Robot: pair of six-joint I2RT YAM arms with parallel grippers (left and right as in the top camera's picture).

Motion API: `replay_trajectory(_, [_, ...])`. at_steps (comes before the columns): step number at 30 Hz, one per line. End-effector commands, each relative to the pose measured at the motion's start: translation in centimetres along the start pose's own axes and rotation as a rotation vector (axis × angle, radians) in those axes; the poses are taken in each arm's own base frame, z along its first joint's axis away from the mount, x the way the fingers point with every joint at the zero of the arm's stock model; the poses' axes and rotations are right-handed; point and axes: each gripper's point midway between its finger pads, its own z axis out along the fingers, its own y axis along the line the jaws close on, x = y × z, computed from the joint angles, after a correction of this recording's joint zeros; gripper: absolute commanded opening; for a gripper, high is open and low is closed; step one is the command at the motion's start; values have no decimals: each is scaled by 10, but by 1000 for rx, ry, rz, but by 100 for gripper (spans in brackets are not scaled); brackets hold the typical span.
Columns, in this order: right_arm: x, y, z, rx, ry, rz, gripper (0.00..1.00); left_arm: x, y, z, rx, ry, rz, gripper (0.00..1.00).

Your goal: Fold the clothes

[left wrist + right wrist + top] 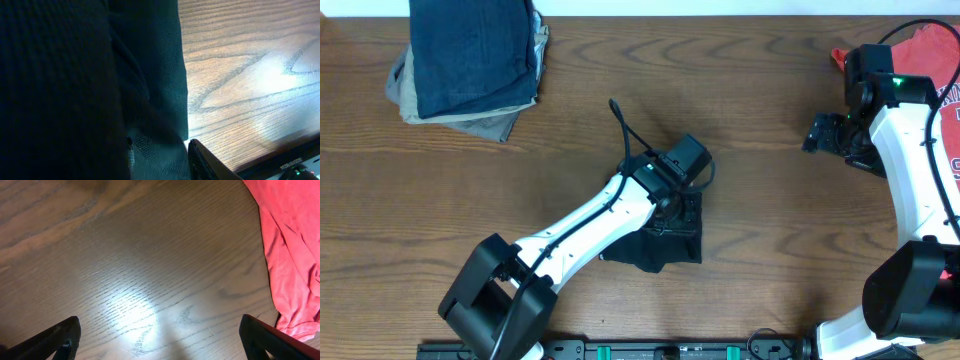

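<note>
At the middle of the table (770,230), the overhead view has the left gripper (678,205) raised a little above the table at the bunched black T-shirt (660,248), and the right gripper (820,133) above bare wood near the coral-red T-shirt (932,48) at the edge. The left wrist view is mostly black cloth beside one fingertip (202,161); how far those jaws part, or whether they grip, I cannot tell. The right wrist view shows fingers (55,341) spread wide, empty.
</note>
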Motion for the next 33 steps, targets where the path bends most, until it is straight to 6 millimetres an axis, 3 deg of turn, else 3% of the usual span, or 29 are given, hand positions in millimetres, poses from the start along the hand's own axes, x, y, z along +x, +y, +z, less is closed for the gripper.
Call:
replay_trajectory(1, [-3,-4,-2,4,-11,-2,99,-2,-4,-3,13,-6,5,38])
replay_trajectory(7, [-4,-4,-2,4,-12,-2,99,5,-26,-21,122,9,74,34])
replay_trajectory(13, [-3,-4,-2,4,-11,-2,99,4,-31,-61,153,-93,115,31])
replay_trajectory(16, [-3,-4,-2,4,-11,-2,99,0,-13,-86,103,-171,91,31])
replay_trajectory(22, [-3,-4,-2,4,-11,-2,99,-3,59,-124,-91,-254,-81,31])
replay_trajectory(27, [-3,-4,-2,4,-11,-2,99,-11,84,-115,-124,-218,-167,25])
replay_trajectory(33, [-3,-4,-2,4,-11,-2,99,-20,73,-65,-73,-80,-174,19])
